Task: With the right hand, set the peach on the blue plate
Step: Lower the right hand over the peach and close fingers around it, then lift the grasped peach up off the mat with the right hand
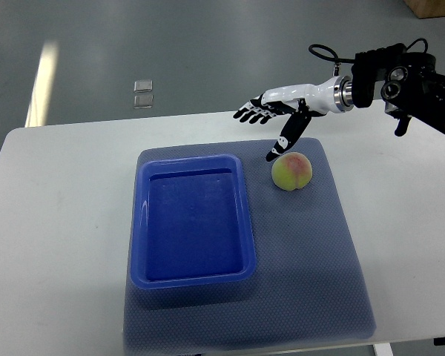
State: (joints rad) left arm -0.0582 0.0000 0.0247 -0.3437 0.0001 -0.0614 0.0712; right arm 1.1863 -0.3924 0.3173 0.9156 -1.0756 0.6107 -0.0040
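A yellow-green peach (293,172) with a pink blush lies on the blue-grey mat, just right of the blue plate (142,222), a deep rectangular tray with nothing in it. My right hand (271,122) reaches in from the right edge and hovers above and slightly behind the peach. Its fingers (251,113) are spread flat toward the left and the thumb (283,142) points down, its tip close to the peach's upper left side. The hand holds nothing. My left arm does not show.
The blue-grey mat (319,259) covers the middle of the white table (52,222). Two small clear squares (143,93) lie on the grey floor beyond the table's far edge. The table's front edge runs along the bottom of the picture.
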